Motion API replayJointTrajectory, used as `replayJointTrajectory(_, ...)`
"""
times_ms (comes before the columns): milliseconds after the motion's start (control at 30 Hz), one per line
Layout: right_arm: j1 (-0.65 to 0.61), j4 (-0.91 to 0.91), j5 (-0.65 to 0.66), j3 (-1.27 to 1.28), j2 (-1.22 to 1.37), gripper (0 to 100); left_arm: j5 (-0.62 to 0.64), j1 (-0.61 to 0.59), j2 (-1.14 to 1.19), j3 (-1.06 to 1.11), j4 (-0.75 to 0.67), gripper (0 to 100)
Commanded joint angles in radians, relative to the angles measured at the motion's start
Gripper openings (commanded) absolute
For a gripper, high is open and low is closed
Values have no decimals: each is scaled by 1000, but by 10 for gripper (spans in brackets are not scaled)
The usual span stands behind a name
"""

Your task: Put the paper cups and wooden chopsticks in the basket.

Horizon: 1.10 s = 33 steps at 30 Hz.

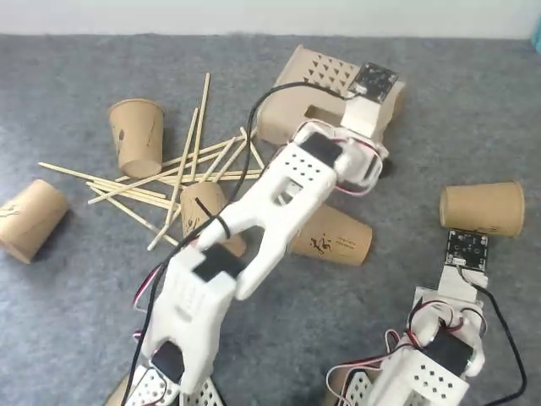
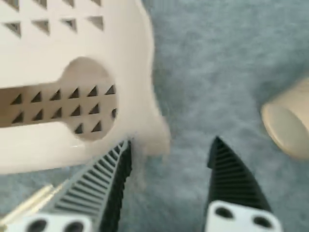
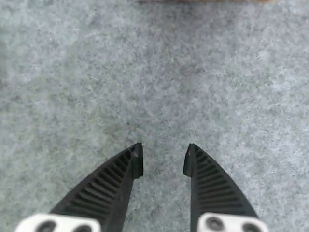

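Observation:
The tan perforated basket (image 1: 325, 89) lies at the back of the grey carpet. My left gripper (image 2: 171, 151) is open and holds nothing, its jaws beside the basket (image 2: 72, 77) wall near a corner; a paper cup (image 2: 288, 123) lies off to one side. Wooden chopsticks (image 1: 173, 173) are scattered left of the basket. Paper cups lie around: one (image 1: 135, 135) at back left, one (image 1: 30, 220) far left, one (image 1: 207, 211) partly under the left arm, one (image 1: 334, 237) in the middle, one (image 1: 482, 209) at right. My right gripper (image 3: 164, 153) is open over bare carpet, near that right cup.
The left arm (image 1: 270, 203) stretches diagonally across the middle, covering part of the chopsticks and a cup. The right arm's base (image 1: 423, 364) sits at the front right. A chopstick end (image 2: 29, 203) shows beside the left gripper's finger.

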Motion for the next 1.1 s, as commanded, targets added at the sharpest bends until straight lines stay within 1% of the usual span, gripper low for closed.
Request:
replayJointTrajectory(0,8,-22,-12,-23,-19,157,-28,-35,49,-91,-14,175)
replayJointTrajectory(67,7,-21,-12,-23,-19,156,-28,-35,51,-108,-14,150)
replayJointTrajectory(133,7,-21,-12,-23,-19,156,-25,-35,37,-143,-11,151)
replayJointTrajectory(200,7,-21,-12,-23,-19,156,-23,-40,8,-182,5,169)
replayJointTrajectory(367,8,-21,-12,-23,-19,156,-18,-46,-31,-288,71,265)
replayJointTrajectory(433,8,-21,-12,-23,-19,156,-18,-44,-31,-314,81,268)
replayJointTrajectory(500,8,-21,-12,-23,-19,156,-18,-43,-29,-325,78,268)
replayJointTrajectory(600,8,-21,-12,-23,-19,156,-6,-48,-21,-320,15,268)
replayJointTrajectory(733,10,-19,-12,-23,-19,155,9,-72,64,-352,-75,268)
replayJointTrajectory(833,10,-19,-12,-23,-19,155,9,-92,157,-429,-100,268)
replayJointTrajectory(933,10,-19,-12,-23,-19,155,9,-94,256,-553,-89,268)
replayJointTrajectory(1067,10,-19,-12,-23,-19,155,9,-63,385,-740,-17,268)
